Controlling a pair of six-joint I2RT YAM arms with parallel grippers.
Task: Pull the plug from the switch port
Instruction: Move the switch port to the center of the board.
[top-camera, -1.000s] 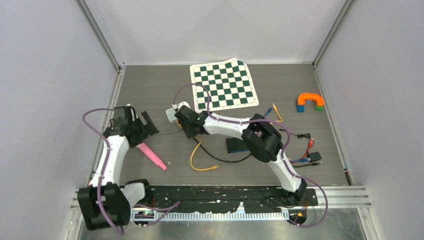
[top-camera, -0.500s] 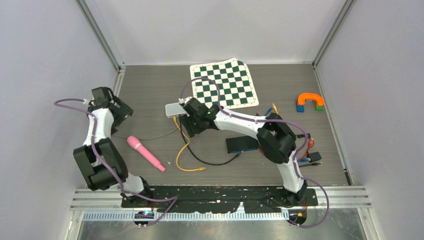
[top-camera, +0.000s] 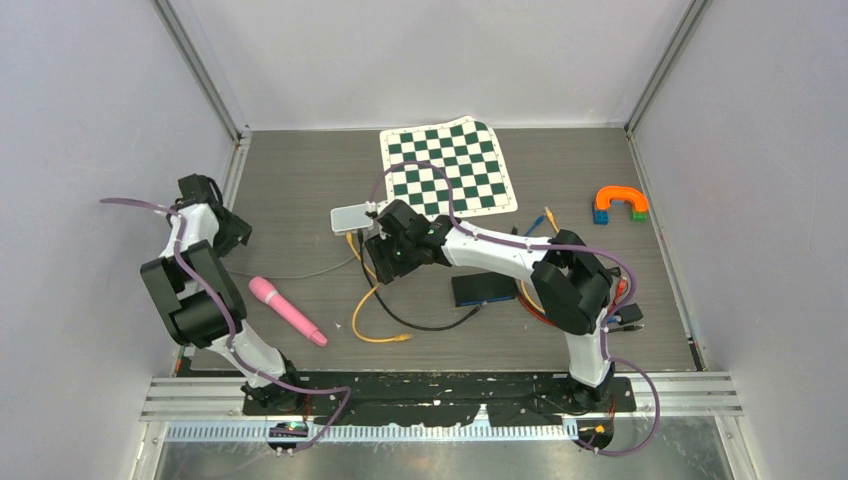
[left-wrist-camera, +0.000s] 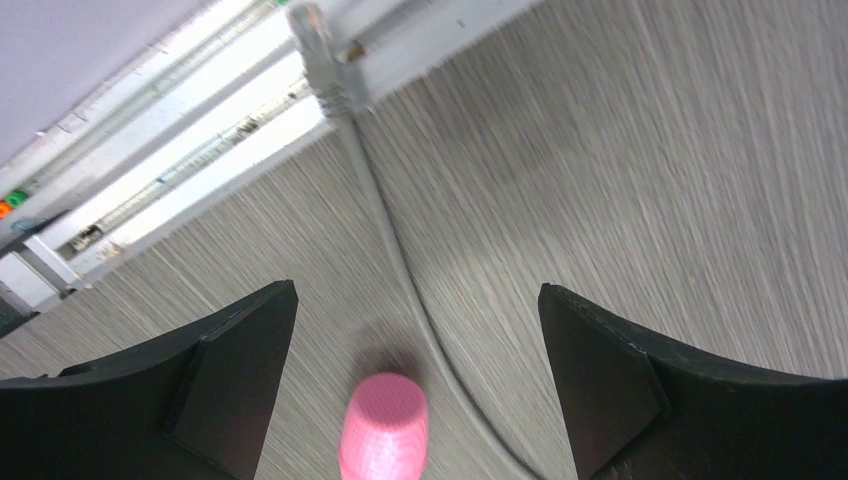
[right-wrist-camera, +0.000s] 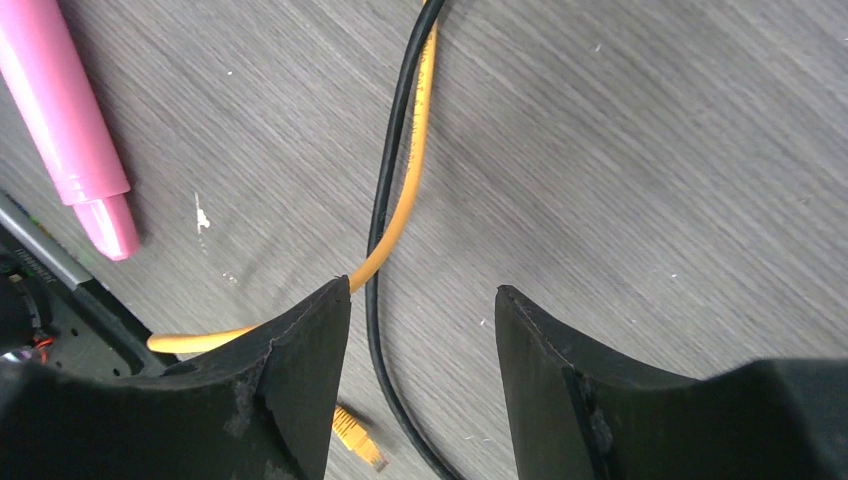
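Lab enclosure (top-camera: 430, 60), calibration checkerboard (top-camera: 448, 170)

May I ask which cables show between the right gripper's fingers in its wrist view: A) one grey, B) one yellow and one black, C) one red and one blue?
B: the thin yellow cable and the thin black cable run side by side below the open right gripper.

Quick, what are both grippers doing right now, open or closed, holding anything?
Left gripper: open, holding nothing.
Right gripper: open, gripping nothing; a black cable lies on the table under its gap.
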